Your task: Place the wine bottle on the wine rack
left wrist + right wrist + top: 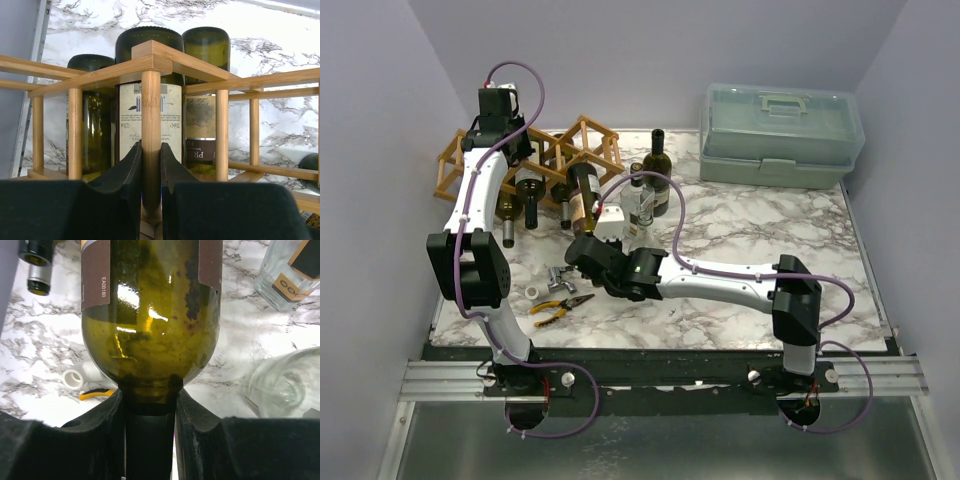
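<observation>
**Left wrist view.** Left gripper (151,150): closed narrow on one upright post (151,107) of the wine rack (185,60), a pad touching each side. Behind the lattice, three stored bottles (147,40), bases toward the top of the picture.

**Right wrist view.** Right gripper (150,405): clamped on the neck of the wine bottle (150,340), with the shoulder just past the pads and the body running straight away from the hand. Brown label on the upper body. On the marble table (235,315) nearby: a clear glass bottle (287,270), pliers (95,395), a white fitting (74,379).

**Top view.** Wine bottle held up at a tilt at centre left, neck toward the near edge and base at the rack's near face. Long axis roughly in line with an open cell. Cannot tell how far inside the cell. Right arm stretched across from its base. Left arm at the rack's left part. Translucent toolbox (780,120) far right, well apart.

**Judgement.** Rack straight ahead of the right hand along the bottle's own axis. Probably a base-first push next, carried by the right and braced by the left.
</observation>
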Action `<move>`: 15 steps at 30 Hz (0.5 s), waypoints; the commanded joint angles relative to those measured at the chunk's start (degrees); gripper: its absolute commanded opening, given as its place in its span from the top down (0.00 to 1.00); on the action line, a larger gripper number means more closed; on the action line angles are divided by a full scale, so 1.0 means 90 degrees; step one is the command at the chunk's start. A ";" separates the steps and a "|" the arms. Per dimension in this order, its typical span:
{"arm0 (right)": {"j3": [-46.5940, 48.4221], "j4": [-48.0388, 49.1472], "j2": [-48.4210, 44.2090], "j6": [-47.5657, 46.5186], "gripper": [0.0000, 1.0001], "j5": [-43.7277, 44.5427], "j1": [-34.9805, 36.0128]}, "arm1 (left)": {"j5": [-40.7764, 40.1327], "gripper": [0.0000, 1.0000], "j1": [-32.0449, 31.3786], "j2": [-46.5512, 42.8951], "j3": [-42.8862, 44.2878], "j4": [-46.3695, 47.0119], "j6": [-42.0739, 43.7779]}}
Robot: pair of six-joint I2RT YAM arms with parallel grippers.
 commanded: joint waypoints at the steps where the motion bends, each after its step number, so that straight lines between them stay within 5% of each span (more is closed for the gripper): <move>1: 0.0165 0.0422 0.0125 -0.0021 1.00 0.0432 0.0038 | -0.0288 1.00 0.0052 0.0138 -0.0032 -0.0154 0.0137; 15: 0.1195 -0.0638 0.0991 0.0369 0.99 0.0711 -0.0171 | -0.0419 1.00 0.0052 0.0168 -0.0168 -0.0179 0.0383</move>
